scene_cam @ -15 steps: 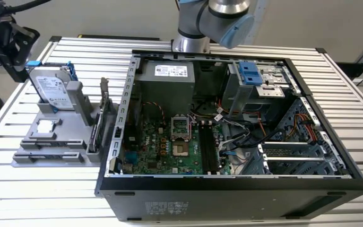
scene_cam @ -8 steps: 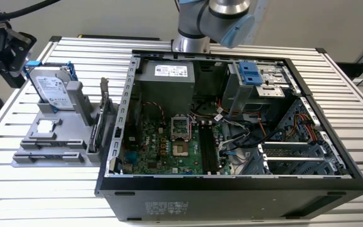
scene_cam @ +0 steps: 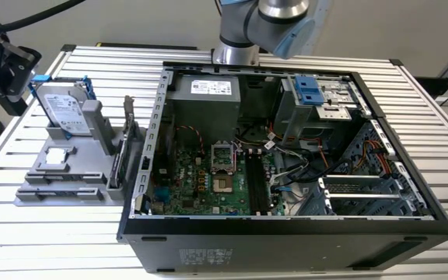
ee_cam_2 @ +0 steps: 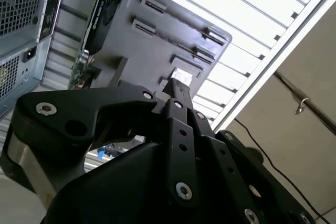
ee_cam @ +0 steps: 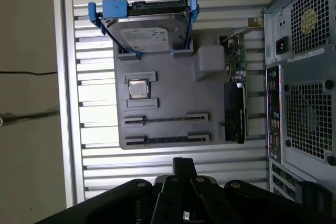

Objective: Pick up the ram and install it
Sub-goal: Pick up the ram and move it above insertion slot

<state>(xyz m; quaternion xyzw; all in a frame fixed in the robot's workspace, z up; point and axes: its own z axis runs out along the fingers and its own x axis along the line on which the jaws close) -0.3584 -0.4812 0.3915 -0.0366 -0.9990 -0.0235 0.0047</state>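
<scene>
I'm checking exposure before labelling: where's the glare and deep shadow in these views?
Exterior view: even light, computer case interior shaded. Second wrist view: table slats blown out white, gripper dark. First wrist view: glare on the slats beside the gray parts holder.

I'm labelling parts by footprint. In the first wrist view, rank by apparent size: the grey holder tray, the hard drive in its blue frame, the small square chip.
Largest: grey holder tray.
Then: hard drive in its blue frame.
Smallest: small square chip, lying on the tray.
The gaps are plain.
</scene>
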